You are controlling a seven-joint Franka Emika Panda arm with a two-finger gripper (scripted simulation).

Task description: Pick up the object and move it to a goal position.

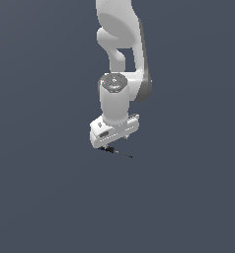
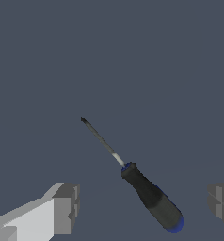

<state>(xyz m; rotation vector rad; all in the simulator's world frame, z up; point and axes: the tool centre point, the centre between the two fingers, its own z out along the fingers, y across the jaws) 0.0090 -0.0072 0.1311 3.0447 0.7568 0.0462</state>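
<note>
- Your tool (image 2: 142,204) stands wide open with nothing in its grip; one finger pad (image 2: 67,207) sits on each side of the screwdriver (image 2: 149,195).
- The screwdriver lies flat on the grey floor (image 2: 109,56) between the pads, touching neither, its shaft pointing toward 10 o'clock from the handle.
- In the exterior view, your arm (image 1: 119,74) hangs straight down over it.

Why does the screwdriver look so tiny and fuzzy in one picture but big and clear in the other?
Exterior view: the screwdriver is a thin dark smudge under the gripper, far from the camera. Wrist view: it looks much bigger, sharp, with a pale glint on its shaft, between the open fingers.
</note>
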